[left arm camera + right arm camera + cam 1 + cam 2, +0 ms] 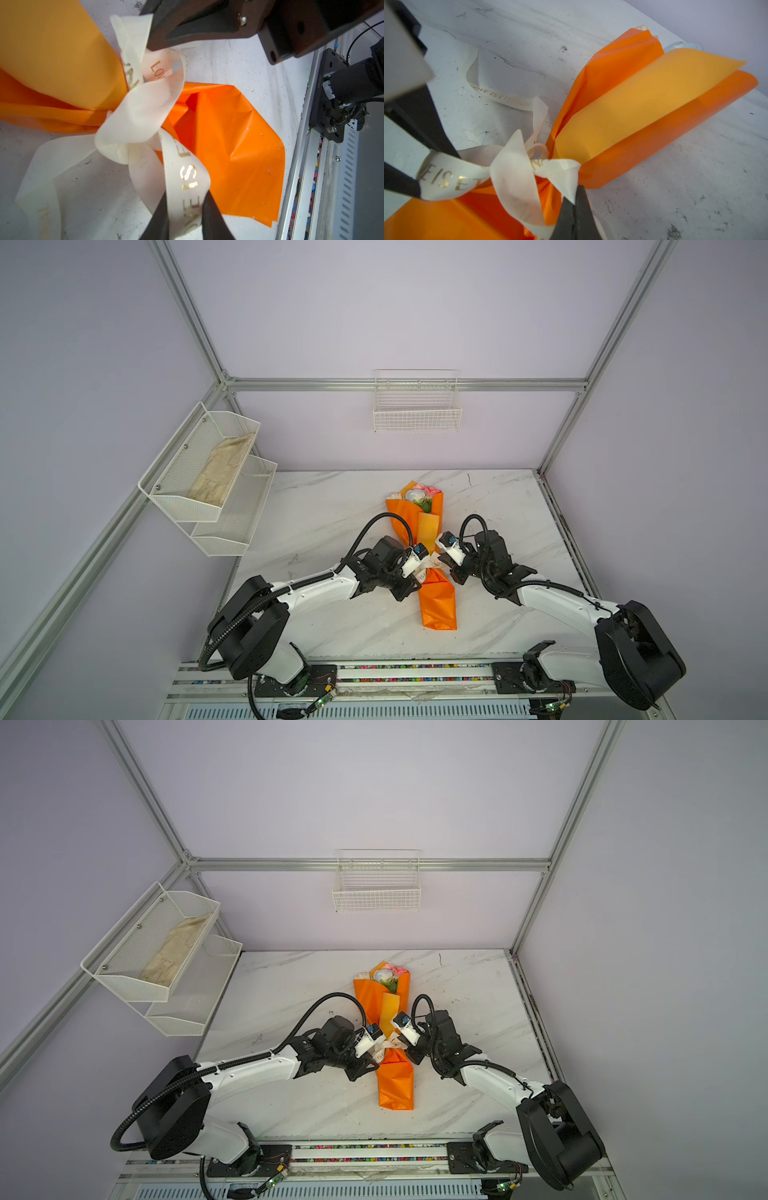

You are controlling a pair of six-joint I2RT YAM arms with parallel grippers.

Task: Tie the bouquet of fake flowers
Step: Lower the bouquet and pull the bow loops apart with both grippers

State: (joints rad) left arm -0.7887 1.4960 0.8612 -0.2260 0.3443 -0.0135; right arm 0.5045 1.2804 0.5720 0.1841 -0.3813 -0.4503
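Jaws are on either side of the knot (512, 172): left gripper (185, 199) is part open around one ribbon (182, 176) tail, right gripper (574, 199) is pinching another (fully shut), apparently tensioning it around the bouquet (643, 108).

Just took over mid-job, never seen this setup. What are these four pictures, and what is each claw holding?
Two robot arms work on a marble table. Both top views look down from overhead; each close-up comes from a camera on an arm's wrist. The bouquet of fake flowers lies between the arms, a cream ribbon knotted round its wrapping. The right gripper is shut on one ribbon strand. Another strand runs between the fingers of the left gripper; it isn't pinched.
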